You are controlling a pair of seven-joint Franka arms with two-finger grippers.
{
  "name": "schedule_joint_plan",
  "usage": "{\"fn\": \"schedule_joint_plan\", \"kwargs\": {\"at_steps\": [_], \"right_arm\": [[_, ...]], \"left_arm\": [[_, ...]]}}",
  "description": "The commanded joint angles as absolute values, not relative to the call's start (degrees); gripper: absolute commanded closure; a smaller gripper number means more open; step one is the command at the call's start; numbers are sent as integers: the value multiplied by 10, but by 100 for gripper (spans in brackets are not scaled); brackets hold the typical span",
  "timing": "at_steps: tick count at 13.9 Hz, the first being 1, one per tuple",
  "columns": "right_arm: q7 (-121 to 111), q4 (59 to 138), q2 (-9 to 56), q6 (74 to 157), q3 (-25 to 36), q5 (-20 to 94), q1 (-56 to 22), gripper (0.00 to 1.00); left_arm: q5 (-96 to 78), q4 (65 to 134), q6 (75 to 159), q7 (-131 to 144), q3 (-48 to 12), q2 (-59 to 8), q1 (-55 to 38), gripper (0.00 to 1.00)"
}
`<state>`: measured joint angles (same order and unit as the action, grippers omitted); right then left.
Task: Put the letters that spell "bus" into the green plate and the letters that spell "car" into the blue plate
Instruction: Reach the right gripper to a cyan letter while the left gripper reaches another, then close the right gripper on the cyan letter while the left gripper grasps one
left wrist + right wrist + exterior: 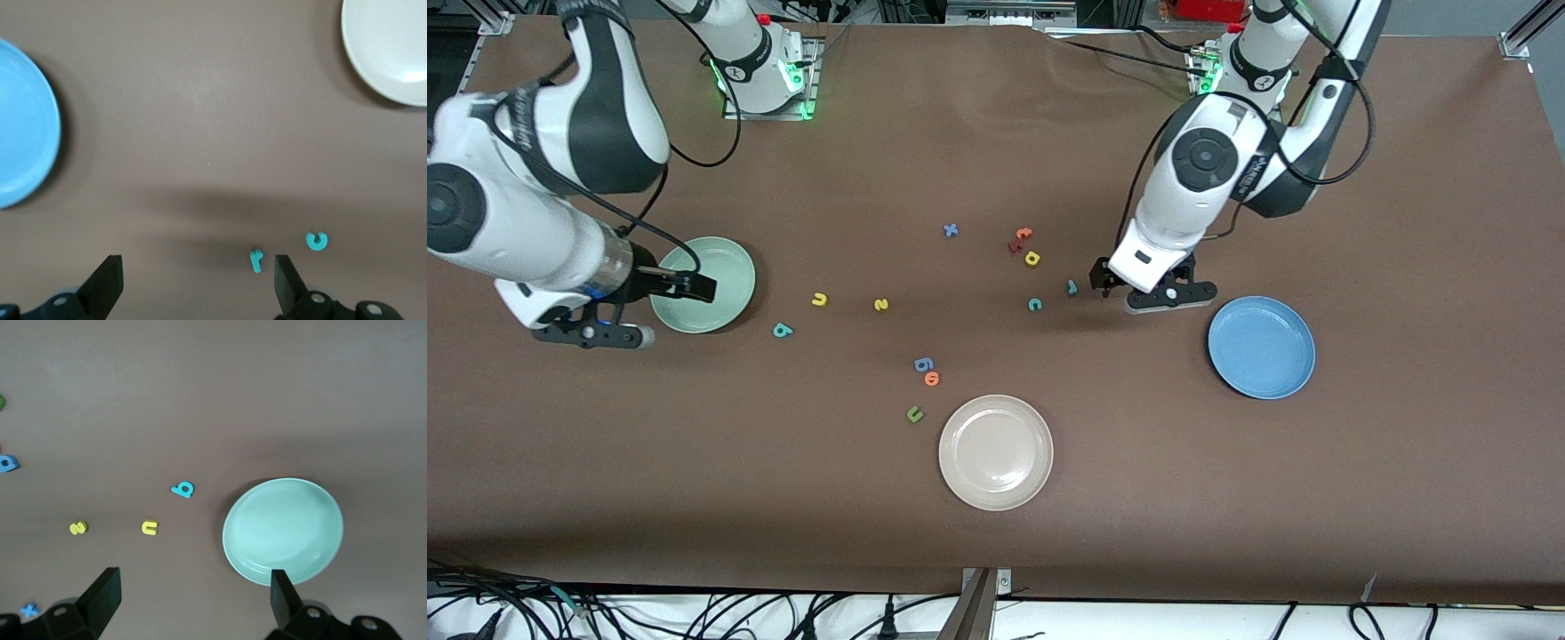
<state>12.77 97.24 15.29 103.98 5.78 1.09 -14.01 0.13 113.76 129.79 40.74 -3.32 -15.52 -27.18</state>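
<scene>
Left gripper (pixel 1138 289): fingers wide apart, nothing between them; well above the bench just beside the teal "r" (pixel 1072 287), on the blue plate's side of it.
Right gripper (pixel 685 284): fingers spread, holding nothing; hangs over the green plate's edge at the right arm's end of the bench.
Green plate (pixel 725 307): bare, toward the right arm's end of the bench.
Blue plate (pixel 1263 348): bare, toward the left arm's end, near the left gripper.
Teal "b" (pixel 783 331): on the bench near the green plate, apart from it.
Yellow "u" (pixel 819 300): just beside the "b", slightly farther from the front camera.
Yellow "s" (pixel 881 305): beside the "u", toward the bench's middle.
Teal "c" (pixel 1034 305): near the "r", slightly nearer the front camera.
Yellow "a" (pixel 1032 259): farther from the camera than the "c", touching or just beside the dark red letter (pixel 1015 246) and the orange "t" (pixel 1023 234).
Cream plate (pixel 996 452): near the bench's front edge, middle.
Green "u" (pixel 914 413): beside the cream plate.
</scene>
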Motion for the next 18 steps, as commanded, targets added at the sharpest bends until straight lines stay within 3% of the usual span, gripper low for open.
{"fn": "schedule_joint_plan", "kwargs": {"at_steps": [1, 6, 18], "right_arm": [[153, 1055, 130, 1115, 40, 18, -141, 1], [155, 1207, 137, 1333, 35, 18, -141, 1], [375, 1204, 245, 1463, 32, 15, -166, 1]], "left_arm": [[18, 1131, 1308, 460, -31, -175, -275, 0], [18, 1118, 1336, 477, -31, -216, -307, 0], [9, 1098, 1346, 469, -32, -290, -334, 0]]}}
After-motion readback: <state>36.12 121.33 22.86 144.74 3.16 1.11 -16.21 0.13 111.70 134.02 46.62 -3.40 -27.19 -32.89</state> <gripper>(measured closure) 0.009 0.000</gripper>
